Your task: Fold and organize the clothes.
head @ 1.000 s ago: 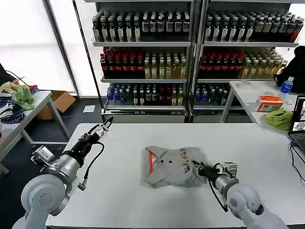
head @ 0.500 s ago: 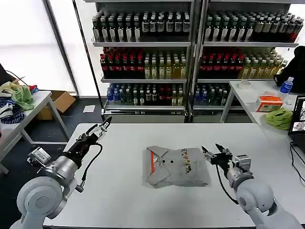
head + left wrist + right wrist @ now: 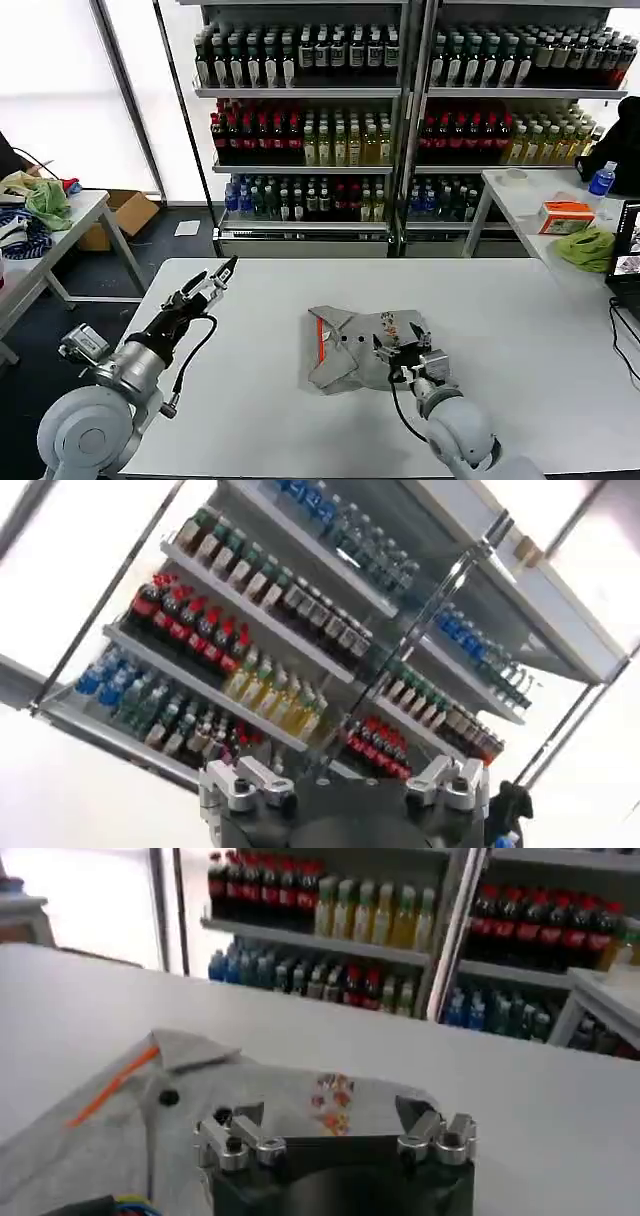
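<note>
Shirt (image 3: 355, 345), collared, lies folded mid-desk (image 3: 250, 400), so folding seems nearly done. Right gripper (image 3: 398, 343) hovers open over it, holding nothing; left gripper (image 3: 215, 278), open, waits near the left edge.

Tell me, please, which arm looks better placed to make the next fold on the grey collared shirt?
Probably the right. The right gripper, fingers open, sits over the collared shirt beside its cartoon print. The left gripper is open too, but raised above bare table, well apart from the shirt.
</note>
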Controlling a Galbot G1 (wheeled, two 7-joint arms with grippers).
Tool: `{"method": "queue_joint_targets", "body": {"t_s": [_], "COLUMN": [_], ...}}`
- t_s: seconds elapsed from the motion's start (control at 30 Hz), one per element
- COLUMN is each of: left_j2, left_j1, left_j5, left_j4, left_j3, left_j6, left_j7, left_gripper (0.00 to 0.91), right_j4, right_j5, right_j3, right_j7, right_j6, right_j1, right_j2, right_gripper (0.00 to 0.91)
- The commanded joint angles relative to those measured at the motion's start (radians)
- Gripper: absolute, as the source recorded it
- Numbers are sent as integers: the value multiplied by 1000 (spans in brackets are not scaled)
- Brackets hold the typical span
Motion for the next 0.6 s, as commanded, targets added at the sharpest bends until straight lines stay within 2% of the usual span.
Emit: {"method": "queue_joint_targets", "body": {"t_s": [0.03,0.1,0.2,0.23,0.3,0.33,0.4,0.47,0.6], "left_j2": [-5,-6,-7,-6,-4,-3,-1,1,4], "left_j1": [32,28,24,25,26,27,31,41,74], "left_j5": [19,17,17,16,17,17,17,18,23], "left_j4": [-4,-4,-5,-6,-14,-16,-27,-37,-58], "left_j3": [4,5,9,11,12,10,7,1,-6], "left_j6": [-1,-1,-2,-2,-1,-1,-2,-2,-2], "left_j7": [22,22,21,21,20,20,18,19,21], "left_gripper": [907,907,907,907,907,907,907,907,907], "right_j4": [-53,-53,-70,-76,-68,-43,28,113,240], "right_j5": [-103,-122,-143,-166,-135,-117,-54,-54,-30], "right_j3": [-101,-102,-113,-107,-101,-84,-58,-17,72], "right_j7": [150,173,167,145,154,137,139,94,34], "right_j6": [-60,-62,-63,-61,-58,-56,-14,69,159], "right_j1": [8,4,-1,-3,-6,-9,-21,-39,-70], "right_j2": [60,57,44,44,43,46,38,15,-27], "right_gripper": [907,907,907,907,907,907,907,907,907]}}
